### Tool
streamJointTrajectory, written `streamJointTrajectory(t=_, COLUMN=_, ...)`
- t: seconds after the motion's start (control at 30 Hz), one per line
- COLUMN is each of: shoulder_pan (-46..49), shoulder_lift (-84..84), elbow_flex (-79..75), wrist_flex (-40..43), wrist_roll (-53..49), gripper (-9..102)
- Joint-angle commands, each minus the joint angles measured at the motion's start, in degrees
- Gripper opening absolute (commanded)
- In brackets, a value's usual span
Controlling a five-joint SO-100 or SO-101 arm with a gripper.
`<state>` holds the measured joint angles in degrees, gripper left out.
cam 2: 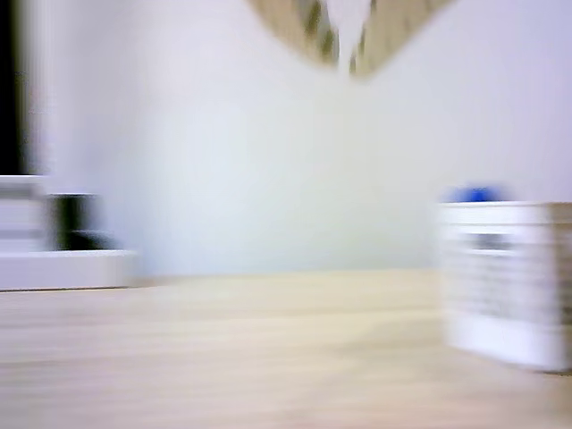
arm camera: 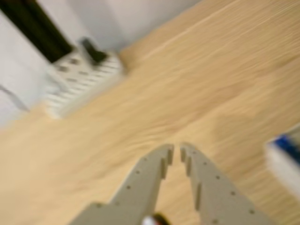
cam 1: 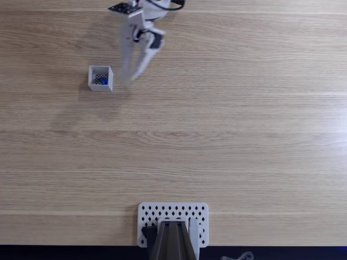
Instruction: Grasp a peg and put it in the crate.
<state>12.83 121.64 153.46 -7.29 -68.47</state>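
One blue peg (cam 1: pixel 102 80) already lies inside the white crate (cam 1: pixel 92 85), far left on the table (cam 1: pixel 227 135) in the fixed view. The gripper (cam 1: pixel 129 76), nearly pressed together and empty, hangs just right of it; best withdraw clear without nudging the crate.

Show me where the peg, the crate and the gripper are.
peg (cam 1: pixel 102 80), fixed view, its blue body inside the crate.
crate (cam 1: pixel 90 77), fixed view, its left white wall.
gripper (arm camera: pixel 176 151), wrist view, between the nearly closed fingertips.
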Motion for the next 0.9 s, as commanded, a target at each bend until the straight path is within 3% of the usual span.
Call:
streamJointTrajectory(t=0.0, shoulder_pan=-6.5, shoulder_lift=17.8, elbow_flex=-1.1, wrist_flex=12.4, wrist_roll=18.2, gripper=-1)
streamJointTrajectory(t=0.27, shoulder_pan=-14.5, shoulder_lift=37.0, elbow_flex=-0.2, wrist_flex=33.5, wrist_roll=54.4, gripper=-1)
streamJointTrajectory(t=0.43, shoulder_pan=-16.2, shoulder_lift=45.4, elbow_flex=0.3, wrist_flex=44.0, wrist_roll=70.3, gripper=-1)
streamJointTrajectory(t=0.6, shoulder_pan=-16.9, shoulder_lift=54.2, elbow_flex=4.8, wrist_flex=49.9, wrist_roll=72.3, gripper=-1)
streamJointTrajectory(t=0.87, shoulder_pan=-15.9, shoulder_lift=63.7, elbow_flex=16.6, wrist_flex=50.2, wrist_roll=73.3, gripper=-1)
